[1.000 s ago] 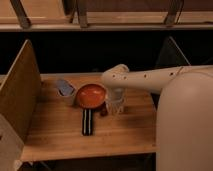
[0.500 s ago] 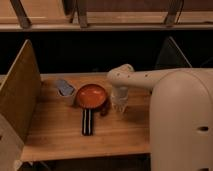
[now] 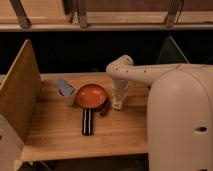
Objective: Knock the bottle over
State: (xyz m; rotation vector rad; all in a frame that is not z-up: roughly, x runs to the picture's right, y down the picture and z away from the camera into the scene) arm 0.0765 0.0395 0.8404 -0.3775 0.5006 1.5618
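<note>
While no bottle can be made out on the table, your gripper hangs above it, grip unclear; knock pending.

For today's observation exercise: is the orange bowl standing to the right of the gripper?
No: the orange bowl stands left of the gripper, where the arm's tool hangs down over the table.

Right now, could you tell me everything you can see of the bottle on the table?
No bottle can be made out; the clear, pale shape is the gripper. It hangs from the arm above the wooden table, just right of the orange bowl and narrower than it. A small dark reddish object lies on the table near it.
</note>
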